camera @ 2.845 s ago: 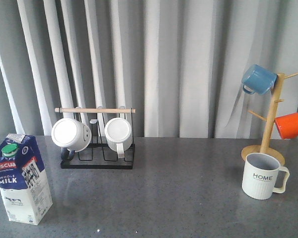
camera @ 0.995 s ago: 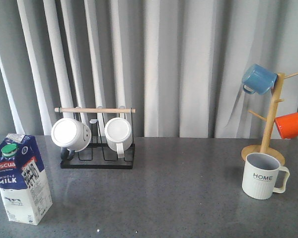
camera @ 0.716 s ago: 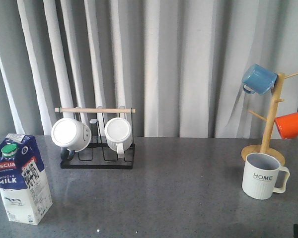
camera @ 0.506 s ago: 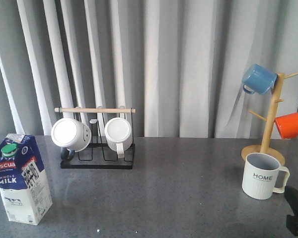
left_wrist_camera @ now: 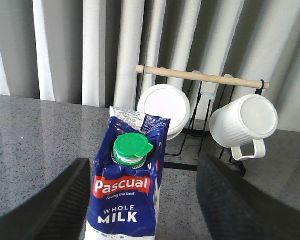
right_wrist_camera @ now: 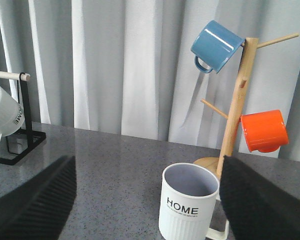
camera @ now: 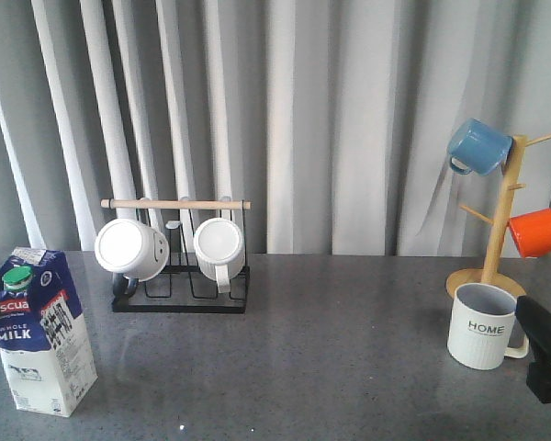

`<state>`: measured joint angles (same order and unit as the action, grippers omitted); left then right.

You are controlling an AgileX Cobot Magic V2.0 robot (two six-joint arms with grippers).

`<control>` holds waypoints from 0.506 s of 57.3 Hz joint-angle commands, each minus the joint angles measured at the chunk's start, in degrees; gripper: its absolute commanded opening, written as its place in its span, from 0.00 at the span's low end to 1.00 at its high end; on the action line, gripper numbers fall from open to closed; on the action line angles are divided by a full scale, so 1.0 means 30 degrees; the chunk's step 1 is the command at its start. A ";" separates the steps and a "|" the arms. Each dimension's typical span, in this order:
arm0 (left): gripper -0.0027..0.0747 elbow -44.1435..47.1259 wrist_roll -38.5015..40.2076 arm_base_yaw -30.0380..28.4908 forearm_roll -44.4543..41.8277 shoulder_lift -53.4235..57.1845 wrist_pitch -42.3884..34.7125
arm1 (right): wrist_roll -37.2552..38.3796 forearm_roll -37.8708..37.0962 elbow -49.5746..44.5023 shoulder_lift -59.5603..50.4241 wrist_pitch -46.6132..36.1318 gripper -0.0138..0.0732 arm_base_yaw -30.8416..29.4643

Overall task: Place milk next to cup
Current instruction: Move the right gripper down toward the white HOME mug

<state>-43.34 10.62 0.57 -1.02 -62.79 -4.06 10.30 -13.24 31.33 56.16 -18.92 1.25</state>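
On the grey table point(camera: 331, 367), the milk point(camera: 39, 333) stands upright at the far left, well apart from the cup point(camera: 485, 324), which sits at the far right in front of a wooden mug tree point(camera: 496, 230) holding a blue mug point(camera: 477, 147) and an orange mug point(camera: 536, 231). Between them, toward the back, a black wire rack point(camera: 179, 266) carries two white mugs on their sides. The left end effector point(left_wrist_camera: 145, 205) is spread wide with its fingers on either side of the carton, apparently lined up to grip it, but not yet touching. The right end effector point(right_wrist_camera: 147, 200) is likewise released and faces the cup, holding nothing. Judging by the layout, the carton must cross nearly the whole table, so the task has barely begun.
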 commanded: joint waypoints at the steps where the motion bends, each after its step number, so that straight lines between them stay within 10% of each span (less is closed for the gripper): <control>1: 0.62 -0.0712 0.0009 0.0079 0.0088 0.0245 -0.1387 | -0.0217 0.0773 0.0650 0.0113 -0.0968 0.83 -0.0133; 29: 0.62 -0.0712 0.0009 0.0079 0.0121 0.0245 -0.1387 | -0.6412 0.6939 0.0593 0.4330 -0.1939 0.83 -0.3065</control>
<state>-43.34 10.62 0.57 -1.02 -62.79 -4.01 -7.83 6.62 31.33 66.30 -18.99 -5.80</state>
